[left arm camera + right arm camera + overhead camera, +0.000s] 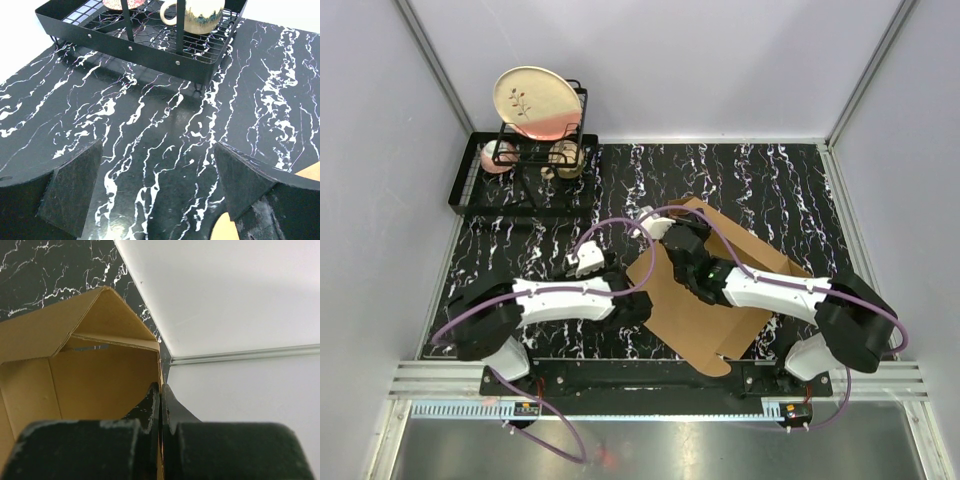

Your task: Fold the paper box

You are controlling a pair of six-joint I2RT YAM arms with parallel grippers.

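Top: right tool (677, 243) at the paper box (715, 310) far corner, left tool (586, 262) just left of it; left wrist: left tool spread wide over the table (150, 125), box by its right finger; right wrist: right tool pinched on a raised box wall.

— Where does the paper box (705, 320) lie?
— On the table (770, 190), right of centre, with its near corner at the table's near edge.
— And the tools?
— The right tool (161, 395) is over the box's far-left part, pinched onto what seems to be a raised flap's edge. The left tool (159, 165) hangs just left of the box, above bare table, facing the dish rack (470, 190).
— The rack?
— Far-left corner. A plate (535, 100) stands in its upper holder, and a mug (567, 157) sits in the tray below.
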